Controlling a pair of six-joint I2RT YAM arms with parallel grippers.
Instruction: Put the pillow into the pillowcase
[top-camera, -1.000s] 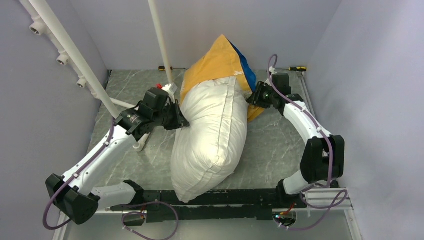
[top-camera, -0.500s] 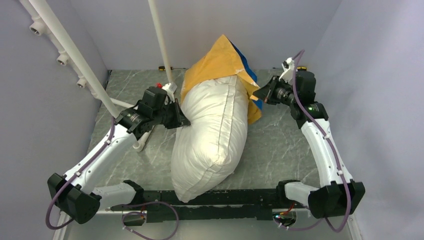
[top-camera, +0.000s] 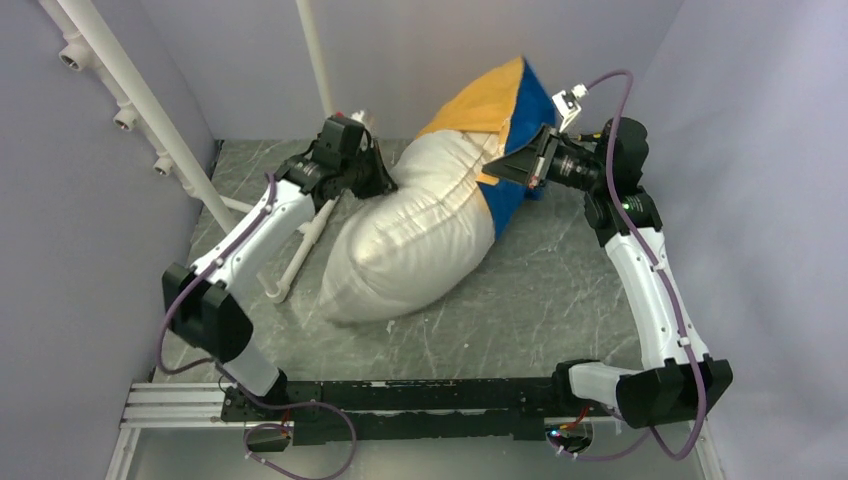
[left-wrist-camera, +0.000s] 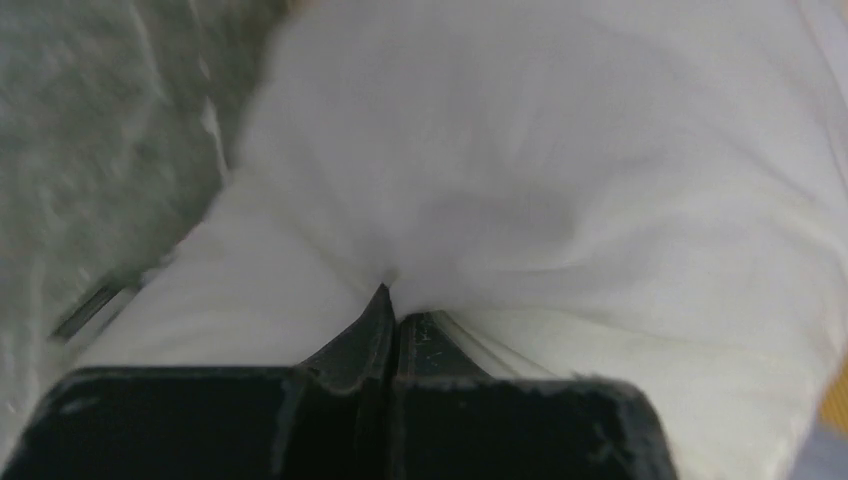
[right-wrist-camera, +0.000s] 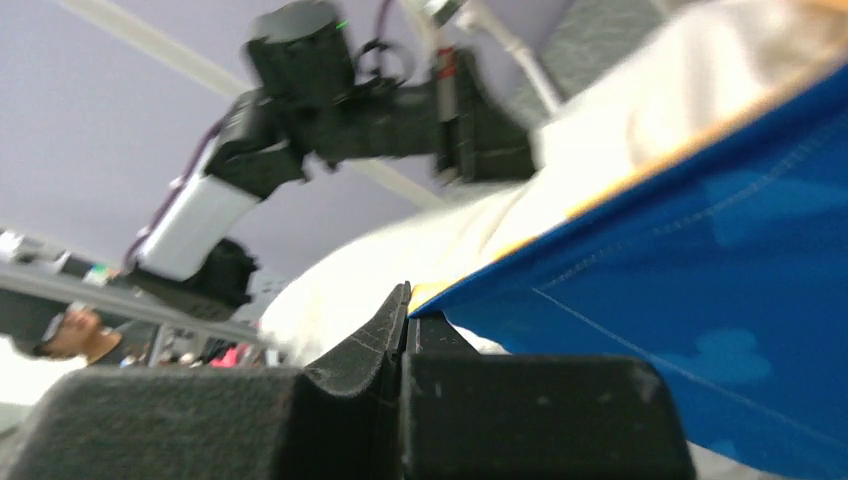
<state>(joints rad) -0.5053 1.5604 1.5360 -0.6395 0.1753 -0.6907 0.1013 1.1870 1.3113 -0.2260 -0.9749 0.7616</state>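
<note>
The plump white pillow (top-camera: 415, 240) lies slanted across the marble table, its far end tucked into the pillowcase (top-camera: 485, 100), yellow-orange on top and blue along its right side. At the pillow's left flank my left gripper (top-camera: 388, 184) is shut on a pinch of the white fabric, and the left wrist view shows this close up with the gripper (left-wrist-camera: 392, 300) buried in the pillow (left-wrist-camera: 560, 150). My right gripper (top-camera: 493, 172) is shut on the pillowcase's open edge; in the right wrist view the gripper (right-wrist-camera: 408, 300) pinches the blue hem of the pillowcase (right-wrist-camera: 720, 250).
A slanted white pipe frame (top-camera: 140, 100) and an upright white pole (top-camera: 312, 50) stand at the back left. The foot of the pipe frame (top-camera: 298, 250) lies left of the pillow. Grey walls close three sides, and a black rail (top-camera: 420, 398) runs along the near edge.
The right gripper closed on the pillowcase edge and rose toward the back. The left arm swung toward the back with the pillow, dragging its near end away from the front rail.
</note>
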